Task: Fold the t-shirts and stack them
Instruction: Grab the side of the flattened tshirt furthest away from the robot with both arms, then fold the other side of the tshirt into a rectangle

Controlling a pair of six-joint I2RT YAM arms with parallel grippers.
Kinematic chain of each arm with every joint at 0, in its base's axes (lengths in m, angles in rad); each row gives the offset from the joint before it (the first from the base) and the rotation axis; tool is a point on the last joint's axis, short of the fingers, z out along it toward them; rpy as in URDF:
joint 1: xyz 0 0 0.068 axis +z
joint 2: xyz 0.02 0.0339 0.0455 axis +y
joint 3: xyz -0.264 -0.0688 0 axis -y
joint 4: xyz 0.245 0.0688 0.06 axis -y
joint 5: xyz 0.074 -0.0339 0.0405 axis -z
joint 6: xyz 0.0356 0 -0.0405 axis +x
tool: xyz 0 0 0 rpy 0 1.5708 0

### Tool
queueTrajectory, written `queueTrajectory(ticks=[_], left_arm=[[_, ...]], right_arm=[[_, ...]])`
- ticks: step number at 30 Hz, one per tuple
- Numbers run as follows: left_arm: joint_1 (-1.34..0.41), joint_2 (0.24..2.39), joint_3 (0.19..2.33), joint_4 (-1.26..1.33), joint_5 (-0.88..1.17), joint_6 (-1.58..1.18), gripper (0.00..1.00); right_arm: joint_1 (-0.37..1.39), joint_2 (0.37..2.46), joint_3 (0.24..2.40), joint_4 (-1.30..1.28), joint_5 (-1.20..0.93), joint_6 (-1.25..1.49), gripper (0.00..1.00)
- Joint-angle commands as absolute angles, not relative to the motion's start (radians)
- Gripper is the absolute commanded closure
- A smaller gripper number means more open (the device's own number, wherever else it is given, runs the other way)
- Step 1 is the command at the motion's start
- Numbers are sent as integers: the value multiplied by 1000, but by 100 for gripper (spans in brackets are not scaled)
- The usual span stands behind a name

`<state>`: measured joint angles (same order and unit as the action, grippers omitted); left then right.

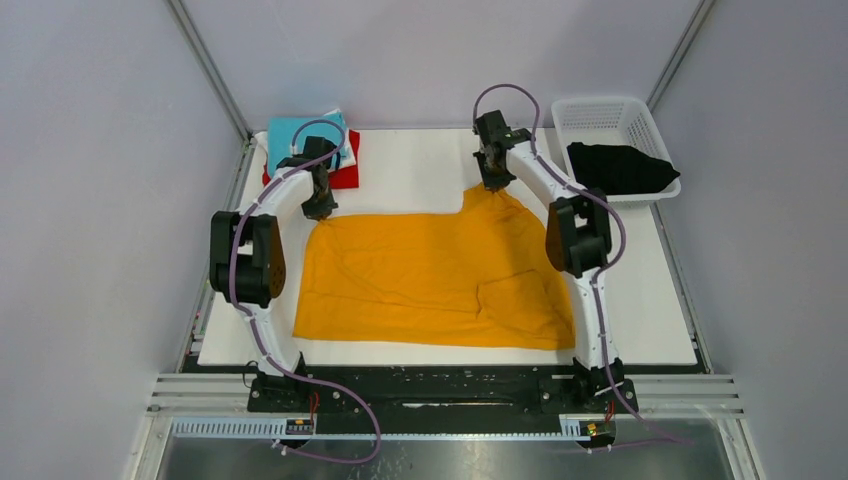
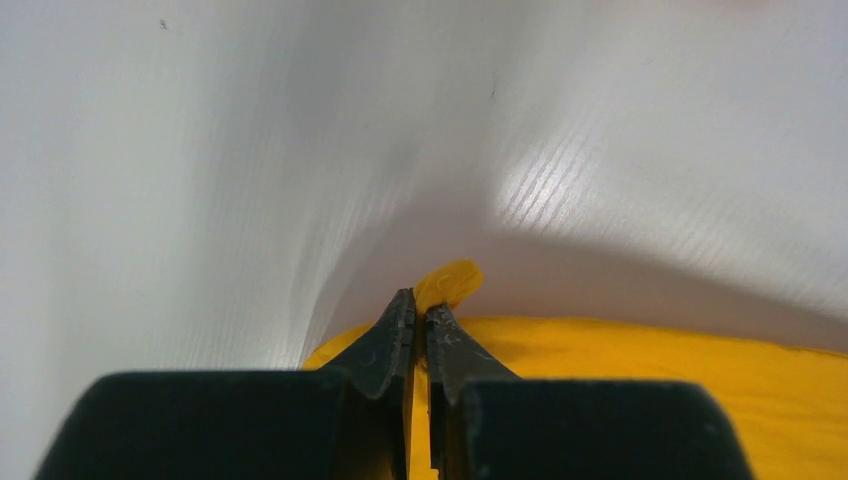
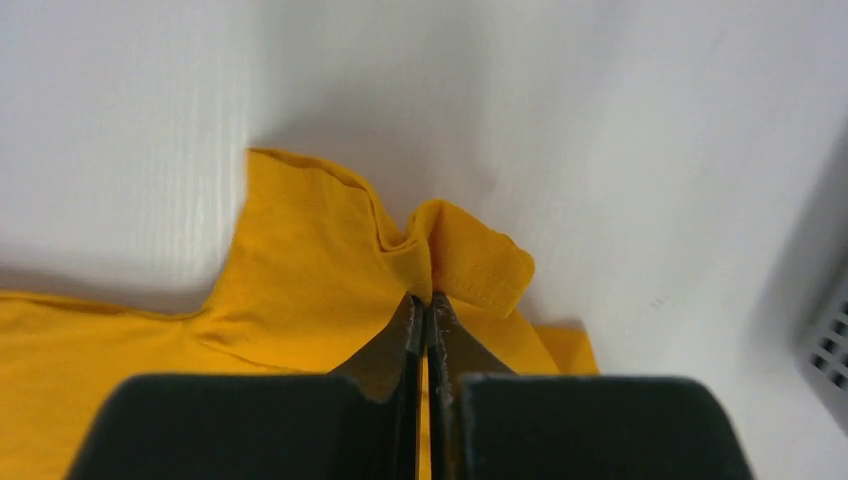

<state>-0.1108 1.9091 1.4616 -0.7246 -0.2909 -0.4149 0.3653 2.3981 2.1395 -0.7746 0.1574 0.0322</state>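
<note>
L arm [image 1: 283, 192] (white links, black joints): elbow out to the left, forearm reaching fwd. L gripper [image 2: 421, 300], black two-finger: tips down, jaws pinched on far-left corner of orange-yellow cloth t-shirt [image 1: 420, 270]. R arm [image 1: 541, 176]: mirrored, elbow out right. R gripper [image 3: 424, 300]: jaws clamped on a shirt edge fold.

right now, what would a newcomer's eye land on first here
The orange-yellow shirt lies spread across the table, its far edge pinched by the left gripper and right gripper. A folded stack sits at the far left corner; a black shirt lies in the basket at far right.
</note>
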Motion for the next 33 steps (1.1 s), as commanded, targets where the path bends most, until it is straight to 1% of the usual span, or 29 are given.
queueTrajectory(ticks=[1, 4, 7, 12, 18, 26, 29, 33], left_arm=[[-107, 1859, 1486, -717, -355, -406, 100], [-109, 1871, 1504, -736, -354, -418, 100], [-118, 1853, 1470, -725, -345, -434, 100], [-131, 1756, 1335, -683, -355, -485, 100], [-156, 1632, 1161, -583, -318, -502, 100], [-169, 1531, 1056, -537, -367, -517, 100], [-170, 1525, 1069, -524, -381, -503, 100], [-170, 1543, 1155, -533, -429, -471, 100]], right_arm=[[364, 2123, 1954, -552, 199, -51, 100], [365, 1999, 1768, -433, 133, -61, 100], [368, 1897, 1606, -367, 111, -59, 100], [391, 1739, 1399, -335, 124, -27, 100], [458, 1495, 1126, -302, 214, 59, 100], [561, 1233, 876, -387, 290, 207, 100], [595, 1167, 819, -430, 330, 252, 100], [599, 1097, 778, -443, 322, 280, 99]])
